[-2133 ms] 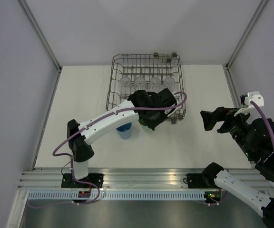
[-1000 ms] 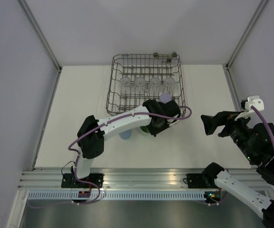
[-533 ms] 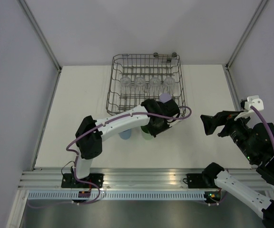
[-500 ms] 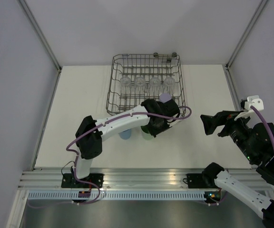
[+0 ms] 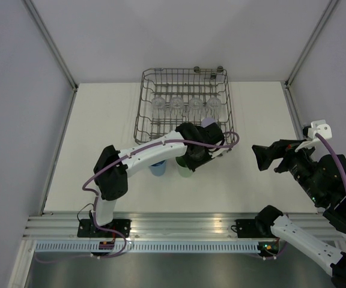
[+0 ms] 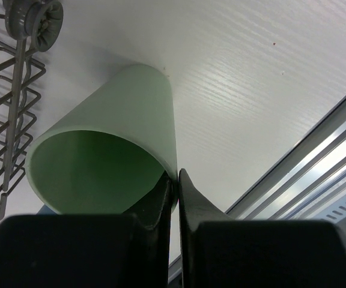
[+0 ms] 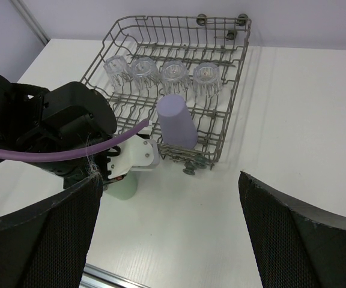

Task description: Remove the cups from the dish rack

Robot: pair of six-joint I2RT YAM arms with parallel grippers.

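Beside wire rack [image 7: 182, 27], tapered green tumbler [image 6: 131, 114]

No legible text, label or number anywhere.

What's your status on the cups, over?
Left gripper shut on green cup, outside dish rack. Right gripper open. Lilac cup, four clear glasses racked. Nothing blocking.

Dish rack [image 7: 230, 90]: grey metal wire with a dull sheen. Clear glasses [image 7: 174, 71]: transparent, glossy, with faceted walls. Green cup [image 6: 119, 114] and lilac cup [image 7: 176, 120]: opaque plastic, smooth, matt. Table [image 6: 263, 66]: white, matt, with a fine linear grain. Edge rail [image 6: 323, 150]: bare metal, ridged.
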